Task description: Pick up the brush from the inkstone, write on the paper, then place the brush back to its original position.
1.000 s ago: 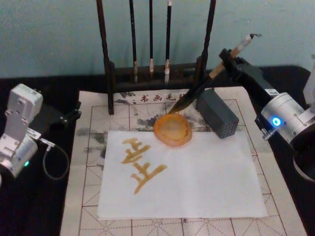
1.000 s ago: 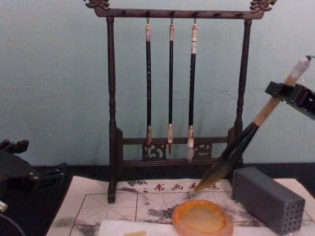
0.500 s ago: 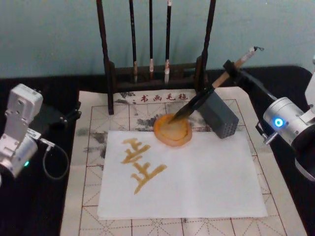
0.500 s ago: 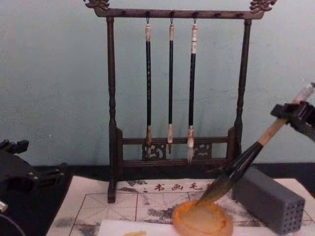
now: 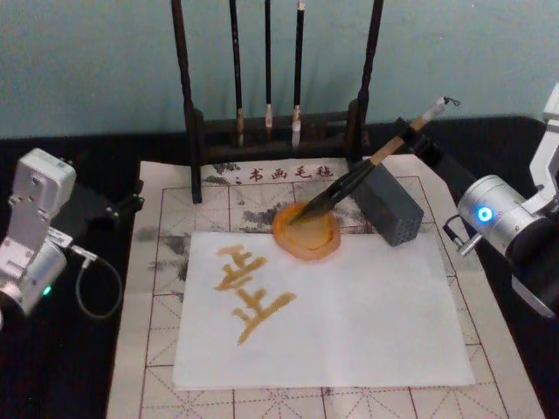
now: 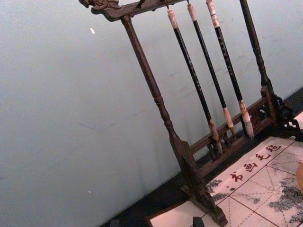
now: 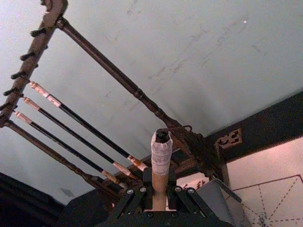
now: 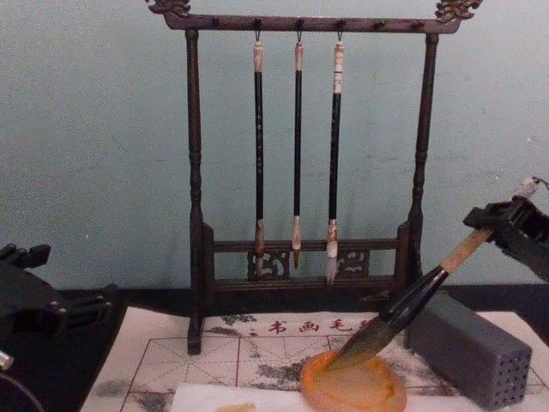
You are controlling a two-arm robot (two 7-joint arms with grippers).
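The brush (image 5: 367,166) leans at a slant, its dark bristle tip resting in the round orange inkstone (image 5: 306,232) and its tan handle rising to the right. My right gripper (image 5: 417,138) is shut on the upper handle; in the chest view the right gripper (image 8: 504,227) holds the brush (image 8: 403,311) above the inkstone (image 8: 353,384). From the right wrist, the capped handle end (image 7: 161,151) stands up between the fingers (image 7: 135,196). The white paper (image 5: 367,323) lies in front of the inkstone with yellowish strokes at its left. My left gripper (image 5: 100,207) is parked at the far left.
A dark wooden rack (image 5: 272,131) with three thin hanging brushes (image 8: 297,154) stands behind the inkstone. A grey block with small holes (image 5: 389,206) sits just right of the inkstone, under the brush handle. A beige gridded mat (image 5: 157,349) lies under the paper.
My right gripper has come down and drawn back to the right, tilting the brush flatter. The bristle tip went from hovering behind the inkstone to resting in it.
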